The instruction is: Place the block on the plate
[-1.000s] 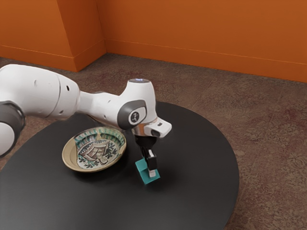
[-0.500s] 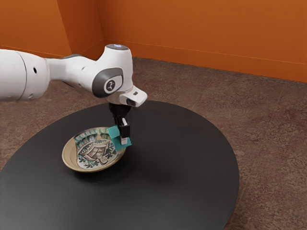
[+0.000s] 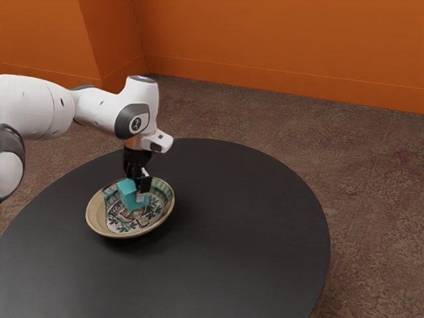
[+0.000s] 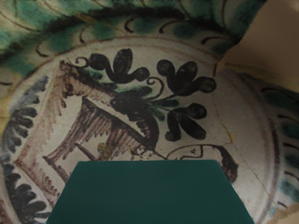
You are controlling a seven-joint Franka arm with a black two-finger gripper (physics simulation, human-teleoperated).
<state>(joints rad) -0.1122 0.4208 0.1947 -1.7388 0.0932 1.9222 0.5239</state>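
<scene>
Nearest, across the bottom of the exterior view, the dark round tabletop point(image 3: 245, 265). Left of centre in the frame, resting on it, the painted plate point(image 3: 97, 215). Over the plate's inside, the teal block point(image 3: 126, 197), pinched in the black gripper point(image 3: 135, 194), with fingers parted just by the block's width. Cannot tell whether touching the plate with the block. At the lower edge of the wrist view, the same block, against painted leaves. Farther back, brown floor point(image 3: 371, 199), then orange wall point(image 3: 271, 43) across the top.
</scene>
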